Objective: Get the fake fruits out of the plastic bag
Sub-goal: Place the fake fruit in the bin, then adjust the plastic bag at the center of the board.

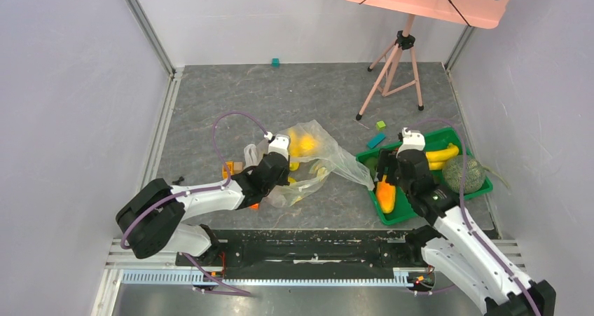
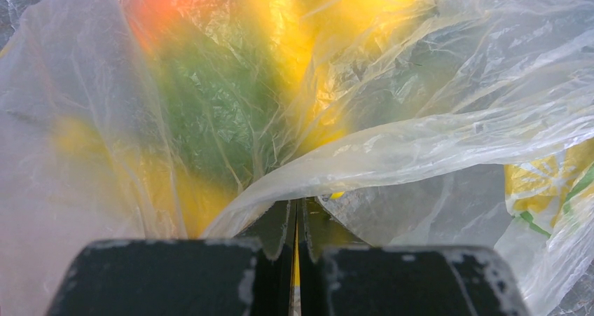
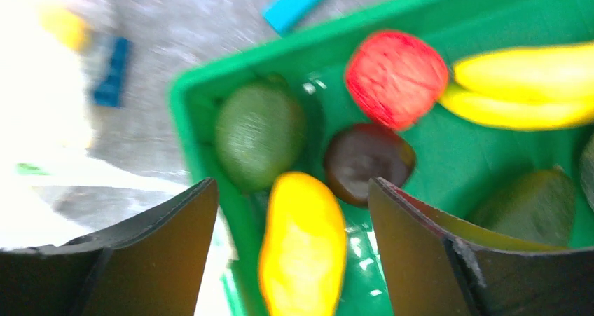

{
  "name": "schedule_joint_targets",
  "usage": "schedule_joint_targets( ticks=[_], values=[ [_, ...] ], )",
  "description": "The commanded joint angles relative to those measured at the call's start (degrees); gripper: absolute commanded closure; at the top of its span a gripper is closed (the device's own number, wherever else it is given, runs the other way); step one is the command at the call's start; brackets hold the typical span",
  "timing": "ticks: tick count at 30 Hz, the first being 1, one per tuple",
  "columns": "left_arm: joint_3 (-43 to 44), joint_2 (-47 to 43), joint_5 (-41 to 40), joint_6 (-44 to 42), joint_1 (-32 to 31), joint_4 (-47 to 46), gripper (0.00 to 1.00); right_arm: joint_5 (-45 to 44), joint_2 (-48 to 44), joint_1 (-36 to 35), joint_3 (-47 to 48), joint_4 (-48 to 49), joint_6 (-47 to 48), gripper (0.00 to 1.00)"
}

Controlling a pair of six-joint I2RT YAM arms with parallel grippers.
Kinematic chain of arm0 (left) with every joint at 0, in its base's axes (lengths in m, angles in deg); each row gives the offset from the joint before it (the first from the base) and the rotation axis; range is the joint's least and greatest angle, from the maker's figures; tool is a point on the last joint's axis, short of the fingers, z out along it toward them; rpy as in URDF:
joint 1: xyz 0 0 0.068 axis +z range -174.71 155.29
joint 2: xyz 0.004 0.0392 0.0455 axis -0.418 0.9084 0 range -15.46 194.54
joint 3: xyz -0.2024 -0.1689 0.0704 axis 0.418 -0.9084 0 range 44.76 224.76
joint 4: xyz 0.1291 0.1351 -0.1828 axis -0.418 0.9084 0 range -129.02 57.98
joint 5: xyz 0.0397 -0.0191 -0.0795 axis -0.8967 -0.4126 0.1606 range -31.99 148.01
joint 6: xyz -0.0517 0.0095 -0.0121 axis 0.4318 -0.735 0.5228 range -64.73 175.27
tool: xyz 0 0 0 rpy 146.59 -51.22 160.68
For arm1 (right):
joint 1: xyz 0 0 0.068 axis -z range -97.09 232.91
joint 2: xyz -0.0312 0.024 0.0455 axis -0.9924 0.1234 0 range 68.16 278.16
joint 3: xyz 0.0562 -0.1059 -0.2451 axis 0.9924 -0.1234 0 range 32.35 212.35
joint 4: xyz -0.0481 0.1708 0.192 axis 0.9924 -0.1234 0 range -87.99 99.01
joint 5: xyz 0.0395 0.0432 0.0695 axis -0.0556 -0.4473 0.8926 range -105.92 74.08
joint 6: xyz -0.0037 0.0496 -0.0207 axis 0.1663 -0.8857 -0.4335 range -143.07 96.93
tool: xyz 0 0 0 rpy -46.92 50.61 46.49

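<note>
The left tool (image 2: pixel 295 221) is pressed together, pinching the bag (image 1: pixel 335 158), which lies mid-surface (image 1: pixel 280 99) with yellow fruits (image 1: pixel 302 146) inside. The right tool (image 3: pixel 291 190) hangs spread above a green tray (image 3: pixel 392 18) holding more fruits.

The rigid plastic tray (image 3: pixel 203 99) is bright green; in it lie a yellow-orange oval toy fruit (image 3: pixel 302 246), a red round one (image 3: pixel 396 78), a dark brown one (image 3: pixel 368 162), a dull green oval (image 3: pixel 259 134) and yellow curved bananas (image 3: pixel 525 85). Beside the tray, the thin clear plastic bag (image 1: pixel 329 155) shows yellow, orange and green through its film.
</note>
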Motion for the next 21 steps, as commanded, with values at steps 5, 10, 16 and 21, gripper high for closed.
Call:
schedule_joint_targets(
  ticks=[5,10,16,21],
  values=[
    [1.0,0.0,-1.4,-0.6,0.0,-0.8,0.98,18.9,-3.0,-2.8,7.4,12.9,4.0,0.27],
    [1.2,0.2,-1.0,-0.6,-0.1,-1.0,0.98,11.6,2.8,-19.3,10.3,18.2,3.5,0.28],
    [1.0,-0.1,-0.6,-0.6,0.0,-1.1,0.98,9.5,14.1,-30.2,11.5,26.6,1.1,0.39],
    [-0.4,-2.7,0.2,-0.7,0.0,-2.6,0.98,8.9,22.7,-31.2,11.6,33.2,-2.3,0.47]
  ],
)
